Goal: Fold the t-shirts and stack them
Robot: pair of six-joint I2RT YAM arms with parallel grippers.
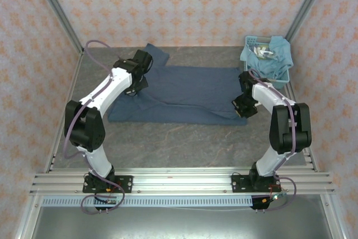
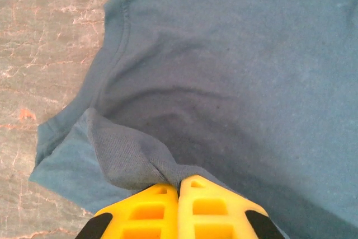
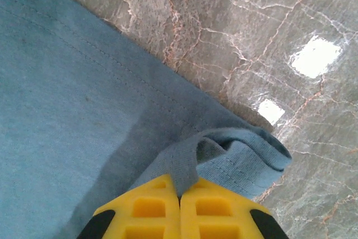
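A dark blue t-shirt (image 1: 190, 93) lies spread out flat on the gray table (image 1: 184, 144), toward the far side. The left gripper (image 2: 178, 186) is closed tight, pinching a fold at the shirt's left end. The right gripper (image 3: 179, 187) is closed too, pinching the shirt's near right corner. A lighter blue t-shirt (image 1: 278, 54) sits in the basket (image 1: 250, 41) at the far right.
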